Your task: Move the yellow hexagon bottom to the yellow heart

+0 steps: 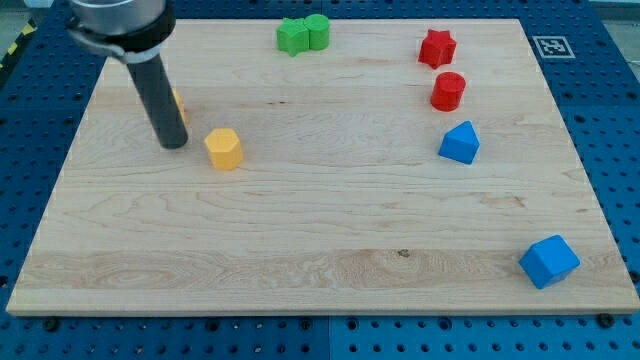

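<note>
The yellow hexagon (224, 148) lies on the wooden board (320, 230) in its left half. My tip (174, 144) rests on the board just to the view's left of the hexagon, with a small gap between them. The yellow heart (178, 100) is almost wholly hidden behind the dark rod; only a thin yellow sliver shows at the rod's right edge, above and to the left of the hexagon.
A green star (292, 37) and a green cylinder (318, 30) touch at the top middle. A red star (437, 47) and a red cylinder (448, 91) sit at the upper right. One blue block (460, 143) lies below them, another (549, 261) at the bottom right.
</note>
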Robot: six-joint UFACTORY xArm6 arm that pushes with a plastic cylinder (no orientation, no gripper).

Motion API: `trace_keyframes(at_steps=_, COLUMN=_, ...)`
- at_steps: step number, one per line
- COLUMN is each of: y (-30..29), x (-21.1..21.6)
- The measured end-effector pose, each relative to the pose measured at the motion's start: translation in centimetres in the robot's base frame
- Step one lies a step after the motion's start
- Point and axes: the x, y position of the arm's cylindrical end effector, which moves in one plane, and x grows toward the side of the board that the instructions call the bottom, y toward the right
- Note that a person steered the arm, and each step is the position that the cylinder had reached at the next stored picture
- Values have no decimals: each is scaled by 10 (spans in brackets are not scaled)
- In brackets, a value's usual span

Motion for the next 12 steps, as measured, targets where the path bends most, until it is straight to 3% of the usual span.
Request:
trace_keyframes(at_steps=1, y=2, x=49)
trace_keyframes(at_steps=2, y=53, x=79)
trace_keyframes(at_steps=3, y=124, x=72)
trace_keyframes(at_steps=4, y=133, x=67)
trace_keyframes(at_steps=9, y=58, x=14)
trace_keyframes(at_steps=12, y=-1, x=9)
